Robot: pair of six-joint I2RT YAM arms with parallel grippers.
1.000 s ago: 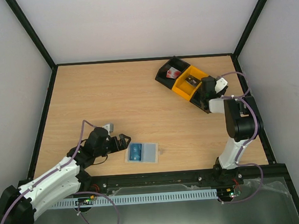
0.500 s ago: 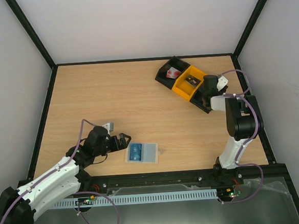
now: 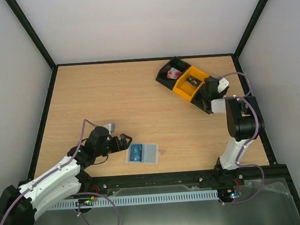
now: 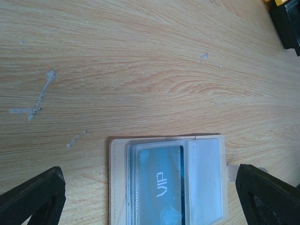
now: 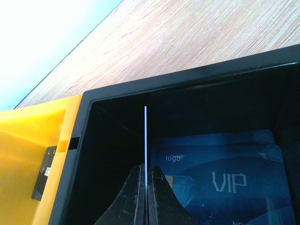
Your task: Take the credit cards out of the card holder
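Credit cards, by place: one blue VIP card point(image 4: 159, 180) sleeved in the left pocket of the card holder point(image 4: 206, 176), low in the left wrist view and lower centre from above; two overlapping cards point(image 5: 225, 183) flat on the floor of the black bin point(image 5: 112, 136), lower right of the right wrist view; a fourth card point(image 5: 146, 136) pinched upright, edge-on, in the right gripper point(image 5: 146, 187) over that bin. Judged a drop-off. Lower until the edge nears the bin floor, tip toward the lying cards, then part the jaws. Keep clear of the yellow bin point(image 5: 28, 154) at left. Left gripper point(image 3: 124, 141) spread wide, just left of the holder, touching nothing. For the next pull, pin the empty pocket, not the card.
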